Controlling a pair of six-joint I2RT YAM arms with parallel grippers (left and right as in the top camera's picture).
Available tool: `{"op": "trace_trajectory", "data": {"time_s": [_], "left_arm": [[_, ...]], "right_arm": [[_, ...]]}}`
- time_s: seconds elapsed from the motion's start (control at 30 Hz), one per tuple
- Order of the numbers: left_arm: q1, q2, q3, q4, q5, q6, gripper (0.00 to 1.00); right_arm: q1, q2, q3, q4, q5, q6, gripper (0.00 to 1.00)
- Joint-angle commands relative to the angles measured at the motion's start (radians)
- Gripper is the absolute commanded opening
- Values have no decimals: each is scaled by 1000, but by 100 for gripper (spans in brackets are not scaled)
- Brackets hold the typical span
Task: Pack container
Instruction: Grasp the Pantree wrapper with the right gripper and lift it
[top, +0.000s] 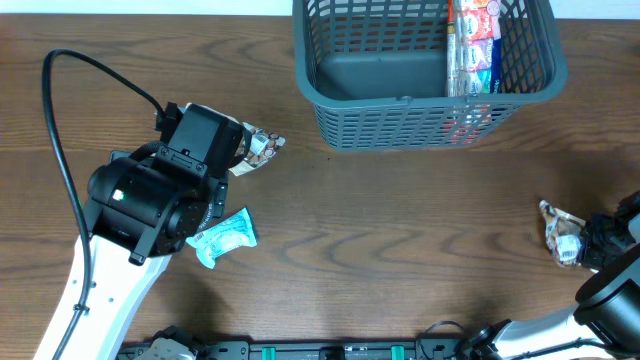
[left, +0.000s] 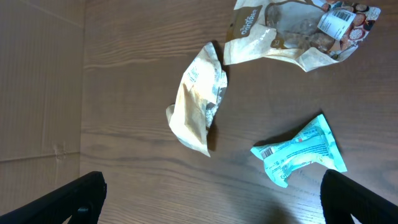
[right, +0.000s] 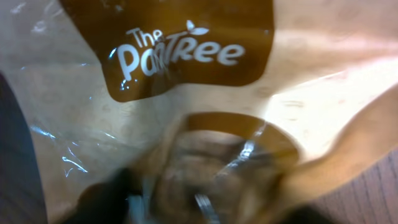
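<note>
Overhead view: the container (top: 400, 125) stands at the far edge of the table (top: 400, 250), partly filled. The left gripper (left: 214, 198) hangs wide open and empty. The right gripper (top: 585, 242) is against a brown-labelled packet (right: 186, 56); whether it grips it cannot be told. Confirm a firm pinch before lifting. Only the left wrist view shows the cream packet (left: 198, 99).

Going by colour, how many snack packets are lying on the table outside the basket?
Brown-and-beige packets: 2, one on the left and one on the right
Cream packet: 1
Teal packet: 1
Total: 4 outside the basket
</note>
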Motion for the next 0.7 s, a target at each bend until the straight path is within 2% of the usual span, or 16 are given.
{"op": "trace_trajectory", "data": {"time_s": [0.0,0.03,0.17,0.2,0.23,0.4,0.5,0.57,0.67], "left_arm": [[6,-7,7,-3,-11,13,99],[6,-7,7,-3,-11,13,99],[6,-7,7,-3,-11,13,99],[6,-7,7,-3,-11,13,99],[6,-7,7,-3,-11,13,99],[6,-7,7,-3,-11,13,99],[6,-7,7,-3,-11,13,98],[6,-7,7,-3,-11,13,99],[6,-7,7,-3,-11,13,99]], "right_arm": [[6,33,-8,-3,-46,12,14],[6,33,-8,-3,-63,12,9],[6,32,-8,-1,-166,11,7],[6,32,-7,0,-195,11,2],[6,32,-7,3,-222,11,1],[6,23,-6,86,-419,-34,1],[6,-8,-5,211,-577,-115,1],[7,-39,-2,282,-641,-171,1],[7,-109,24,290,-659,-190,1]]}}
